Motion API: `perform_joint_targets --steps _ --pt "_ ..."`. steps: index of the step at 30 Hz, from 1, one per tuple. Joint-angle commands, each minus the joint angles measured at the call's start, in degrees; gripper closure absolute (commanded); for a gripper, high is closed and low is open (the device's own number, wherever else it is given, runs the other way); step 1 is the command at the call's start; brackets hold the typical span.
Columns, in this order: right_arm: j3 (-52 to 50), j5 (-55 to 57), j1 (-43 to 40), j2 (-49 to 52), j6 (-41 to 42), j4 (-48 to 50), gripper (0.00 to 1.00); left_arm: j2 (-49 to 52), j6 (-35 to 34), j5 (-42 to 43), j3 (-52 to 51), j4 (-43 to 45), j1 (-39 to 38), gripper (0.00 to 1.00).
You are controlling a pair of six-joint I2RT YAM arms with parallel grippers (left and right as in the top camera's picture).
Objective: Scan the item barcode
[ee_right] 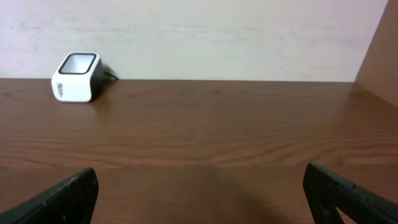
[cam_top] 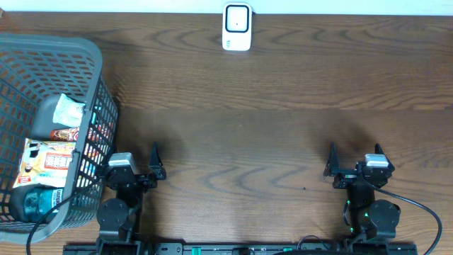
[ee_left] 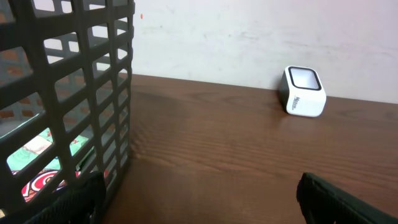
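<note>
Brown wood-grain bench (cam_top: 248,120) carries every item. A white scanner (cam_top: 236,27) with a dark-framed window stands at the top centre of the overhead frame, at the bench's far edge. It also appears in the upper right of the left wrist frame and the upper left of the right wrist frame.

A grey plastic basket (cam_top: 56,47) fills the left edge of the overhead frame and holds the goods:
- a white-and-green packet (cam_top: 69,108), uppermost in the frame
- a red-and-orange wrapper (cam_top: 65,132), just below it
- a white-and-orange snack packet (cam_top: 48,159), lower still
- a dark blue pack (cam_top: 32,202), at the lower left

Barcodes are too small to make out.

Left fingers (cam_top: 156,159) sit in the lower left of the overhead frame, just beside the basket's wall, spread wide and holding nothing. Right fingers (cam_top: 331,161) sit in the lower right, well apart from basket and scanner, likewise spread wide and empty.
</note>
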Motion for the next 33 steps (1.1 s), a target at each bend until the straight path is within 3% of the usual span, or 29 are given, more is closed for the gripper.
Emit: perform_joint_targets --steps 1,14,19,25,33 --pt "0.0 0.0 -0.4 -0.1 -0.9 -0.3 0.01 0.0 0.5 -0.5 -1.2 -2.0 -0.2 0.02" --pt "0.0 0.0 -0.4 -0.1 -0.9 -0.3 0.01 0.0 0.0 0.2 -1.2 -1.7 -0.2 0.02" --pt "0.0 0.0 -0.4 -0.1 -0.9 -0.3 0.01 0.0 -1.1 7.6 -1.1 2.7 -0.2 0.02" --pt "0.0 0.0 -0.4 -0.1 -0.9 -0.3 0.01 0.0 -9.1 10.4 0.6 5.7 -0.2 0.02" --pt "0.0 0.0 -0.4 -0.1 -0.9 -0.3 0.01 0.0 -11.4 15.8 4.8 6.3 -0.2 0.02"
